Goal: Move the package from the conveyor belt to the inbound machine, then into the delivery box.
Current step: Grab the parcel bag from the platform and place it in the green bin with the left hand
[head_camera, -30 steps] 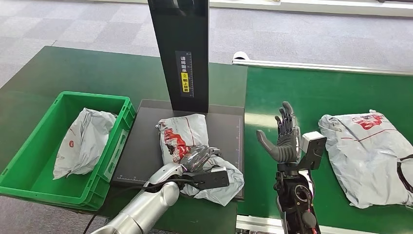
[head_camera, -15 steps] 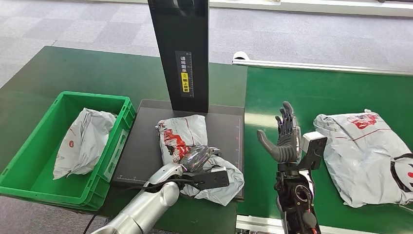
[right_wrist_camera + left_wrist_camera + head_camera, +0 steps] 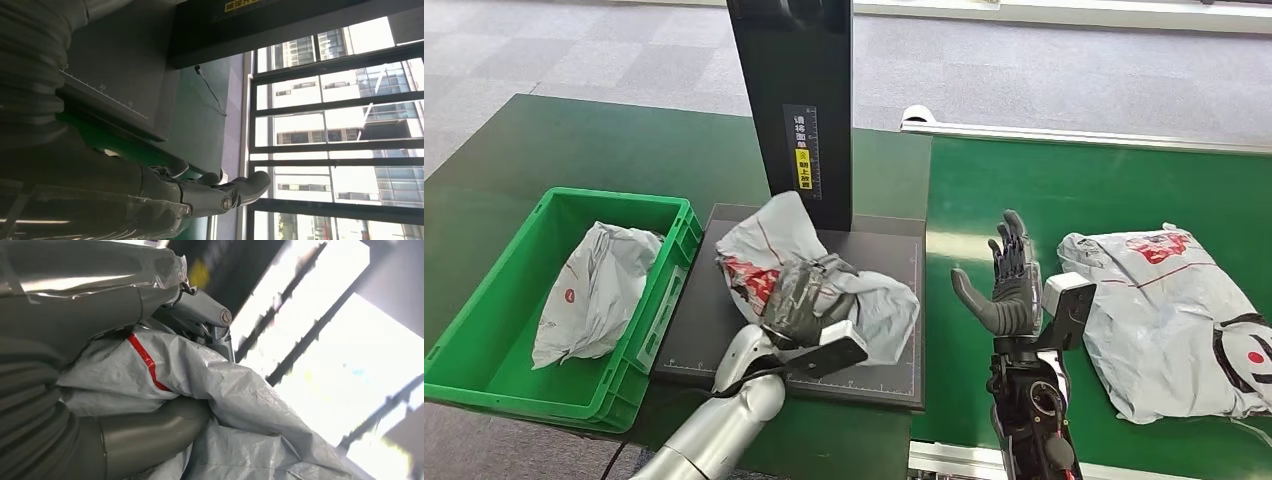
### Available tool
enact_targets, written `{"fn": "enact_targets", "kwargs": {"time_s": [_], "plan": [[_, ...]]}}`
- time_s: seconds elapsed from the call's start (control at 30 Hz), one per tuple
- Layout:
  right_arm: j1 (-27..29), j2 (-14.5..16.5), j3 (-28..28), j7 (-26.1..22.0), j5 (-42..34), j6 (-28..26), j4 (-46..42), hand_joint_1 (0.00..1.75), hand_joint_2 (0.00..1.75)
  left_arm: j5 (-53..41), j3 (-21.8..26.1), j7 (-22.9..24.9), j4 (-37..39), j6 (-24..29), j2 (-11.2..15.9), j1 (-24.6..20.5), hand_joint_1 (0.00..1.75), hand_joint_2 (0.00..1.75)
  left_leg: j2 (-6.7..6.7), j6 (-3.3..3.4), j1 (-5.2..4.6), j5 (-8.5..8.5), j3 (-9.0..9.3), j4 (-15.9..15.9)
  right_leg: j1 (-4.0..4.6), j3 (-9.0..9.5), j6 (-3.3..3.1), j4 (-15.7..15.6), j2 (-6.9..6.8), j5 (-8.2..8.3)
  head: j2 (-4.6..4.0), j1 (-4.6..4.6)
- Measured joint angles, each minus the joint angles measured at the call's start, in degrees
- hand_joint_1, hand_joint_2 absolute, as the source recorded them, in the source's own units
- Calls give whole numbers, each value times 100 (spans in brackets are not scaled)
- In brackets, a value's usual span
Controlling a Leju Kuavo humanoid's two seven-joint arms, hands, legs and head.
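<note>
Stage: the package (image 3: 824, 290) is off the conveyor belt (image 3: 1074, 200) and over the inbound machine (image 3: 894, 270), gripped by the left hand (image 3: 809, 300). I judge the scan stop done or nearly so.
Left to do: carry it across to the delivery box (image 3: 464, 350), which already holds one grey parcel (image 3: 594, 290).
Left hand: fingers wrapped round the middle of the bag; the wrist view shows thumb and fingers buried in the grey plastic.
Right hand (image 3: 1009, 285): held upright beside the belt, fingers spread, carrying nothing.
Package axis: long axis runs slantwise, one end raised toward the black post (image 3: 799, 100), the other sagging toward the machine's near right corner.
Next in line: another package (image 3: 1169, 320) lies on the belt.
</note>
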Motion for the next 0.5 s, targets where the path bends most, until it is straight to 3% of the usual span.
{"fn": "enact_targets", "kwargs": {"time_s": [0.1,0.27,0.4,0.5], "plan": [[39,-6,18,-14,-104,-145,-9,0,175,1526,444,-466,-1224,821,-98,348,175,175,7,-1,1,-2,-3,0,1,-6,0,0,6,0,-1,0],[67,-21,114,-74,-207,-274,-7,0,175,2164,888,-584,-2640,1012,-192,645,175,175,-2,-1,1,-2,-5,0,1,-5,0,0,-2,-2,-1,1],[93,-25,168,-92,-229,-298,-8,0,175,2342,997,-588,-3125,1012,-197,761,175,0,-2,-1,0,-1,-5,0,0,-4,1,0,-2,-1,-1,0],[96,-25,192,-93,-237,-325,-7,0,175,2352,1045,-589,-3340,1012,-199,812,175,0,-2,-1,0,-1,-5,0,0,-4,1,0,-2,-1,-1,0]]}}
